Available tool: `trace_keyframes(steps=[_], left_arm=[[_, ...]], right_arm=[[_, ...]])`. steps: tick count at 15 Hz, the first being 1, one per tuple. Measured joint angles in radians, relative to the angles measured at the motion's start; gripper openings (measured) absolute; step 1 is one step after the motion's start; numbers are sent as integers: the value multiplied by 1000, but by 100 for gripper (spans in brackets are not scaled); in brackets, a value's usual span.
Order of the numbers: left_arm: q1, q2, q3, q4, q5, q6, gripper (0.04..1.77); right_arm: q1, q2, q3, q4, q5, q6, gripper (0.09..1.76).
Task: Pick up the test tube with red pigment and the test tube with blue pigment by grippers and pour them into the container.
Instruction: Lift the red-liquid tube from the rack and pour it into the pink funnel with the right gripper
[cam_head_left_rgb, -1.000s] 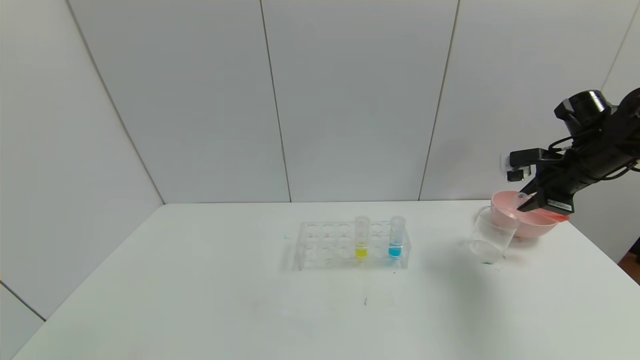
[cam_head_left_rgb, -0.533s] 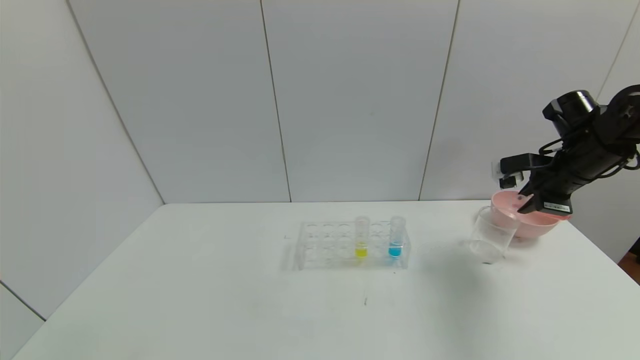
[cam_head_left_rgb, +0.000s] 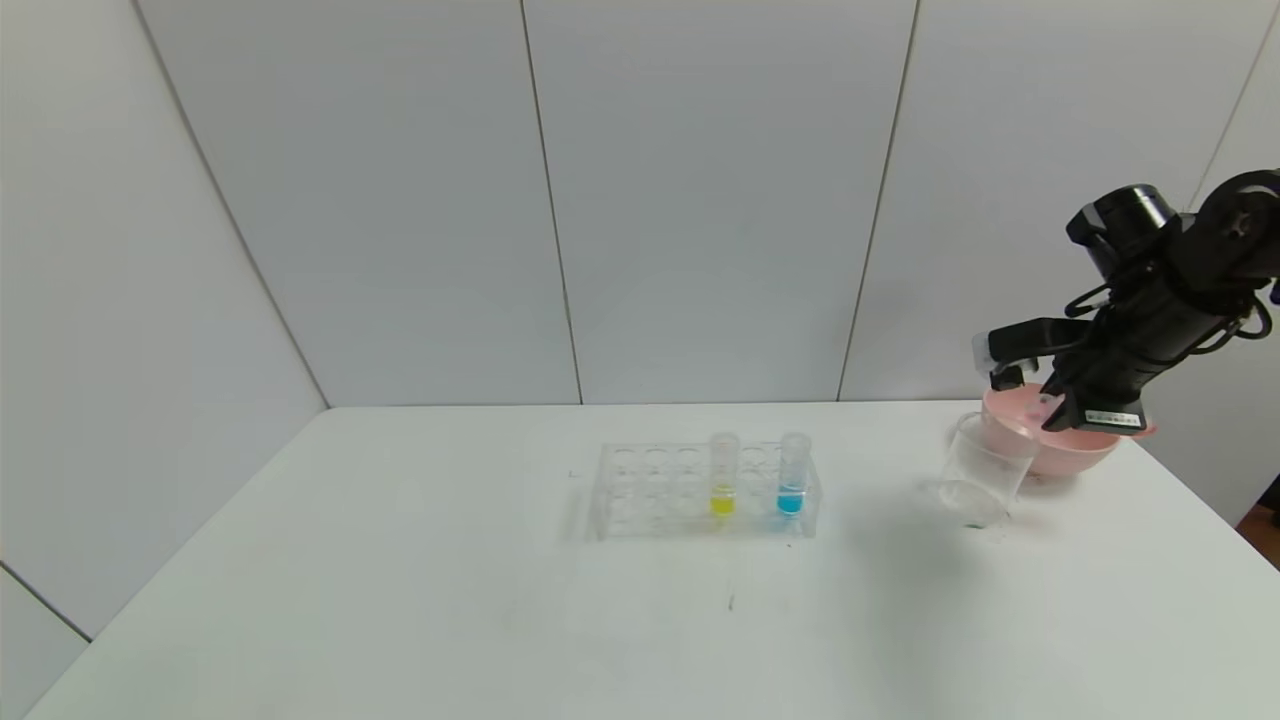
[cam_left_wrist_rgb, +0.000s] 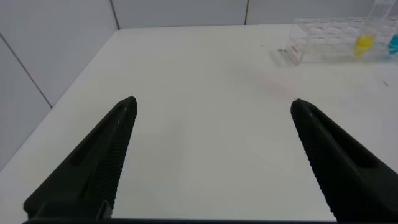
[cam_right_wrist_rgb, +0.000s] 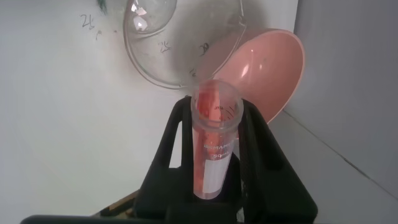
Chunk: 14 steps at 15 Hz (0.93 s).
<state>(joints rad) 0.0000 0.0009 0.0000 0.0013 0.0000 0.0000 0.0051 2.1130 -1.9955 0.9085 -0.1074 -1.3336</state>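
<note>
White table (cam_head_left_rgb: 400, 600), grey panel walls; right claw (cam_right_wrist_rgb: 214, 155) pinches red tube (cam_right_wrist_rgb: 213, 140).

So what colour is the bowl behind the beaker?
Pink bowl, clearest in the right wrist view.

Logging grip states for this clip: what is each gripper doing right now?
Left gripper: open, holding nothing.
Right gripper: shut on the test tube with red pigment, by the pink bowl.
</note>
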Motion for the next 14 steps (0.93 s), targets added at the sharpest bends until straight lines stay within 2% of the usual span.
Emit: trace_keyframes(steps=[4,8,11,14], left_arm=[[0,0,0,0,0,0,176],[0,0,0,0,0,0,176],[0,0,0,0,0,0,176],[0,0,0,0,0,0,176]], right_arm=[[27,9,-2,3,-58,-10,49],[49,8,-3,7,-174,-57,49],[66,7,-3,9,-202,-66,49],[85,9,-3,16,-301,-95,49]])
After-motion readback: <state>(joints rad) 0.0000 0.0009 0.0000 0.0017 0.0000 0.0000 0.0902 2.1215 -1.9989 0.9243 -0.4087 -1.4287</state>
